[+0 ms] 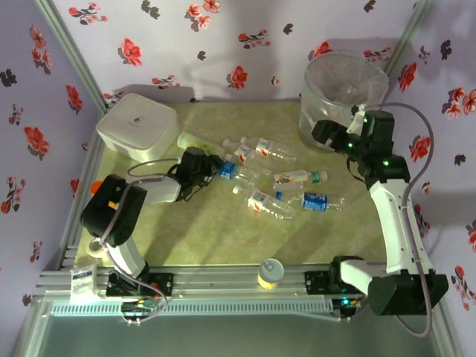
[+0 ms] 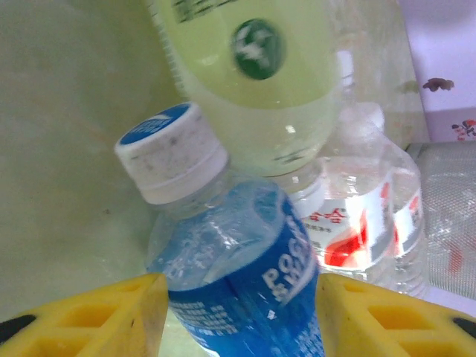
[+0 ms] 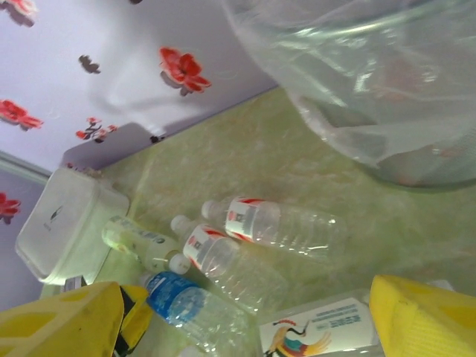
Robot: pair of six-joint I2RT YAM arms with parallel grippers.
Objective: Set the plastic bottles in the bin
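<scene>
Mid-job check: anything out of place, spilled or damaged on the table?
No spill or damage visible. One oddity: a short yellow can stands upright on the near rail, well apart from the plastic bottles, which lie on their sides mid-table. It looks like a stray rather than one of the bottles.

High rear overview; two low wrist views, blue-labelled bottle (image 2: 238, 297) in common.

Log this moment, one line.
left pincer: part open, at blue-label bottle | right pincer: open, empty, beside bin | other bottles: on table
</scene>
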